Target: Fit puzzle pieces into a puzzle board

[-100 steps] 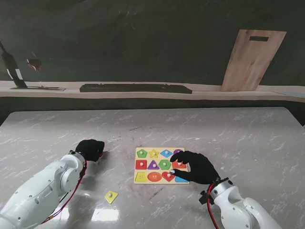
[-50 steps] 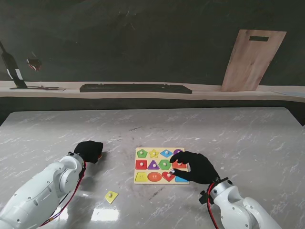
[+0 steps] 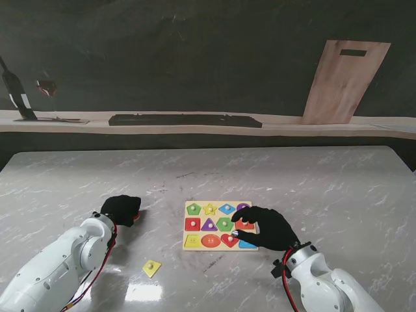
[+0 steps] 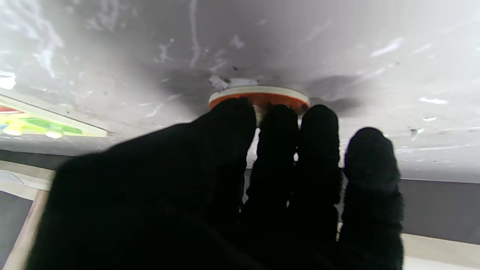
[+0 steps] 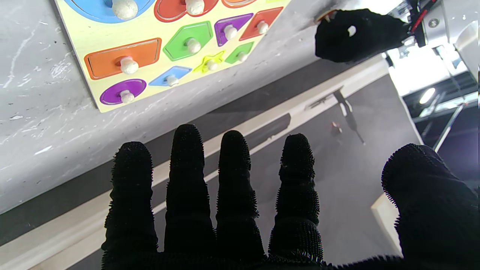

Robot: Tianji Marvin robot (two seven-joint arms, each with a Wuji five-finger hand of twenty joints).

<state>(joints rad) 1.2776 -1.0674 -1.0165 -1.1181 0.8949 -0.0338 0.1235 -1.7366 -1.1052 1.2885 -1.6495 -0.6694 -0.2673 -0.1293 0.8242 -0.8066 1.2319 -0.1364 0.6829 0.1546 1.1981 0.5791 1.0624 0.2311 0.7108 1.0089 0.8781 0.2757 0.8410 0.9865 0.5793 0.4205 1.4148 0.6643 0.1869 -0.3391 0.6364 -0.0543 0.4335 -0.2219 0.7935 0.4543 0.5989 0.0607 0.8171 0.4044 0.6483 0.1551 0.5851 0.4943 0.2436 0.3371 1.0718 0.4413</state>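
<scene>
No legible text anywhere, seemingly.

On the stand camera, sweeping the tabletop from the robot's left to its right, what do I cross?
Left hand over the orange round piece → loose yellow piece → puzzle board → right hand, open, over the board's right edge.

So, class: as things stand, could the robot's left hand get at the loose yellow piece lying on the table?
Probably yes. The yellow piece lies in the open beside the left forearm, with nothing over it. But the left hand holds an orange piece, so it must put that down first.
</scene>
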